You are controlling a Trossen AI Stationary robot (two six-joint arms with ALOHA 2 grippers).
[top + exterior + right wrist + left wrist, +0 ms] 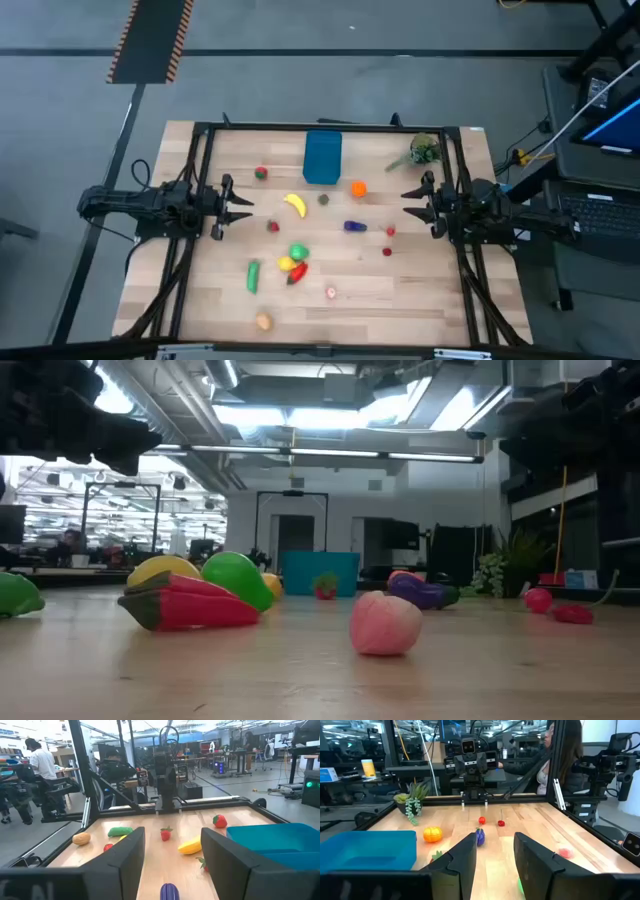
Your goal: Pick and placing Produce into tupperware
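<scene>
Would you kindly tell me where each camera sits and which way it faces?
High view: overhead, looking straight down; both arms, left end effector, right end effector.
Low view: table height, looking across pink toy toward the room; dark arm parts above.
Left wrist view: past its own fingers toward the opposite arm.
Right wrist view: likewise, fingers.
Shared: teal tub.

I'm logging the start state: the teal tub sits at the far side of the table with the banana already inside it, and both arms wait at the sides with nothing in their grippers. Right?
Not quite. The banana is not in the tub; the high view shows it lying on the table, apart from the tub. The rest holds: the left gripper and right gripper wait at the sides, open, holding nothing.
</scene>
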